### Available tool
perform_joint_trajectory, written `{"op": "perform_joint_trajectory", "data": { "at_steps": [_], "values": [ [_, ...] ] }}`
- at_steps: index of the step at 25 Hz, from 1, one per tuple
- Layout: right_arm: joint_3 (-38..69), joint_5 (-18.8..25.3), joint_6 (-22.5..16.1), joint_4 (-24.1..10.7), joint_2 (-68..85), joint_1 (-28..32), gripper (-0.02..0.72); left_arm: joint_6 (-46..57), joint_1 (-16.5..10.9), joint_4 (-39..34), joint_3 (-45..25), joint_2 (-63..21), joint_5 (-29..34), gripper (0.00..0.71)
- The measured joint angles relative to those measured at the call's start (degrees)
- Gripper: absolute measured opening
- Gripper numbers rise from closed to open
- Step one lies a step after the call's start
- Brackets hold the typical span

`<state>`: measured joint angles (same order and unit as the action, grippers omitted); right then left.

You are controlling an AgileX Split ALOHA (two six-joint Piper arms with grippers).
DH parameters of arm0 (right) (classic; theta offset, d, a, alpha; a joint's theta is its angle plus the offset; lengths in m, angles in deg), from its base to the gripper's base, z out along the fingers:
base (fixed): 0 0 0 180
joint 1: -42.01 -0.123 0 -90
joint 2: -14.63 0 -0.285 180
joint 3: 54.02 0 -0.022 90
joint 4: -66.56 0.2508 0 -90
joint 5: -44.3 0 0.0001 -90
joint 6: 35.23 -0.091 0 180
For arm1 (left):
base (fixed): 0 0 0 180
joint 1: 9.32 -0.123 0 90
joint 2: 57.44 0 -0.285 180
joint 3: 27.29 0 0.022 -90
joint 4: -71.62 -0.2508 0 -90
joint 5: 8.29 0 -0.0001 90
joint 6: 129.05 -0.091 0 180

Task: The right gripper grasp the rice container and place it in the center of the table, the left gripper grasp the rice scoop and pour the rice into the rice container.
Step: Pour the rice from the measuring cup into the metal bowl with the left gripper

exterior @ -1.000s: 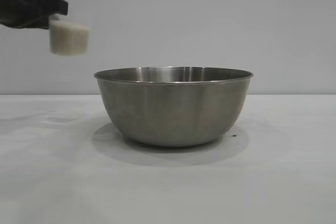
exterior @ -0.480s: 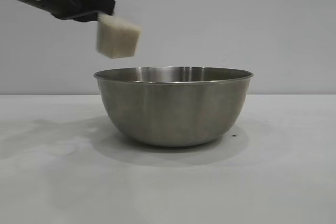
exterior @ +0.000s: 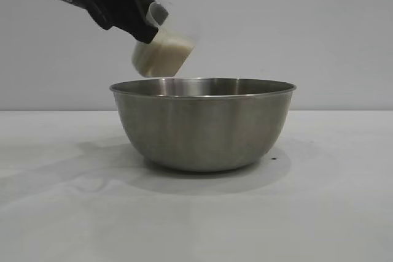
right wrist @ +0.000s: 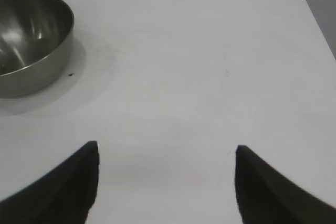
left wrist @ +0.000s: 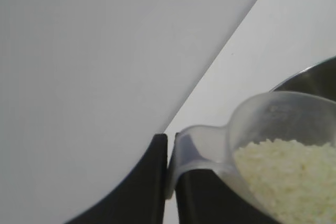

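- The table (exterior: 344,213) is the biggest thing here — a flat white top under everything. A tiny dark speck (exterior: 274,158) sits on it just beside the bowl's foot.
- The rice container (exterior: 202,124) is a big round steel bowl. It stands upright in the middle of the table. The right wrist view shows the bowl's shiny inside.
- The left gripper (exterior: 144,26) comes in from the upper left of the exterior view, on a black arm. Its two black fingers are pinched tight on the handle of the rice scoop (exterior: 163,53). In the left wrist view the clear handle sits squeezed between the two dark fingers (left wrist: 147,192).
- The right gripper (right wrist: 165,182) is off to the side, well apart from the bowl and over bare table. Its two pointed fingers stand wide apart and hold nothing.
- The scoop is a small clear cup. It hangs in the air above the left part of the bowl's rim, not touching it. It is tipped over, with its mouth leaning toward the bowl.
- The rice (left wrist: 286,174) is the smallest — little white grains heaped inside the tipped scoop.
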<state>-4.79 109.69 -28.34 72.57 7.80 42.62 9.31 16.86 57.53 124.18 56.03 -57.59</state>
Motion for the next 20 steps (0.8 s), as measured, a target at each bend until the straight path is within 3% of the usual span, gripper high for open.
{"op": "perform_joint_trajectory", "data": {
  "at_steps": [12, 20],
  "values": [
    [0.00, 0.00, 0.00, 0.00, 0.00, 0.00, 0.475, -20.38, 1.11, 1.16, -0.11, 0.00, -4.49, 0.000],
    [0.00, 0.00, 0.00, 0.00, 0.00, 0.00, 0.475, -29.63, 1.11, 0.96, -0.11, 0.73, -12.11, 0.000]
  ]
}}
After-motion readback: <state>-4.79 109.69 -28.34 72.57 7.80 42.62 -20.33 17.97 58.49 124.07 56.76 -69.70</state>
